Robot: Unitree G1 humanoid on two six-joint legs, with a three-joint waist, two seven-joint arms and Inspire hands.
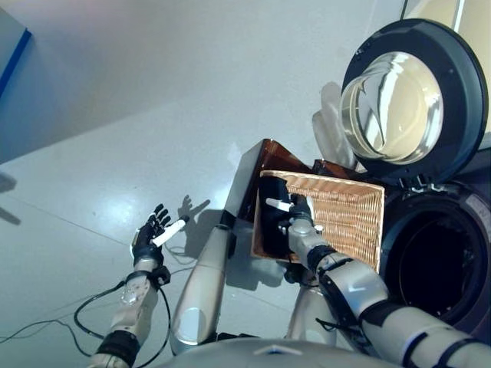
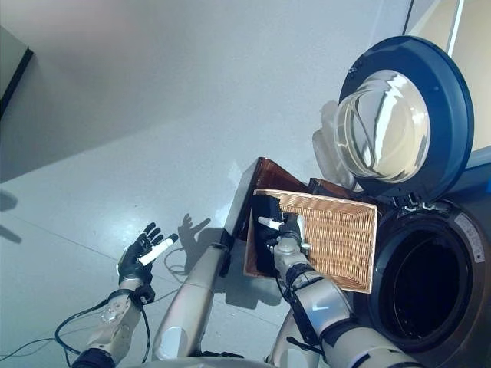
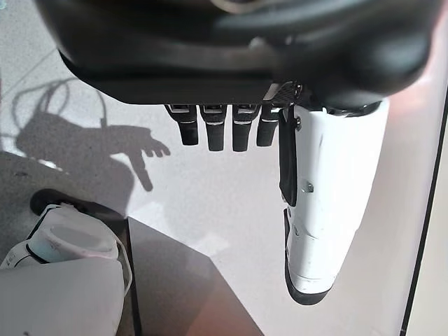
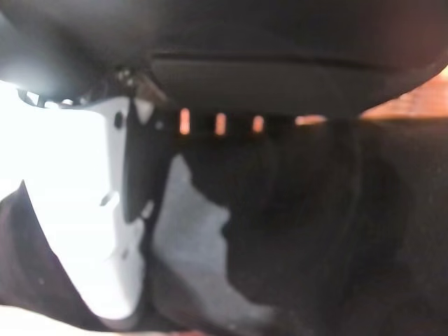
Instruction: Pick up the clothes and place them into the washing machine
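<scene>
A shallow wicker basket [image 1: 349,218] stands beside the washing machine's open drum [image 1: 437,264]. A dark cloth [image 1: 270,226] lies at the basket's left end, and it also shows in the right wrist view [image 4: 336,238]. My right hand [image 1: 301,213] reaches into the basket and is closing on the dark cloth. My left hand [image 1: 147,236] hangs open and empty over the grey floor, left of the basket, with straight fingers [image 3: 217,129].
The machine's round door [image 1: 410,96] stands open above the drum. The low dark brown box [image 1: 261,165] sits under the basket. A pale crumpled thing [image 1: 328,126] lies left of the door. Grey floor [image 1: 153,100] spreads to the left.
</scene>
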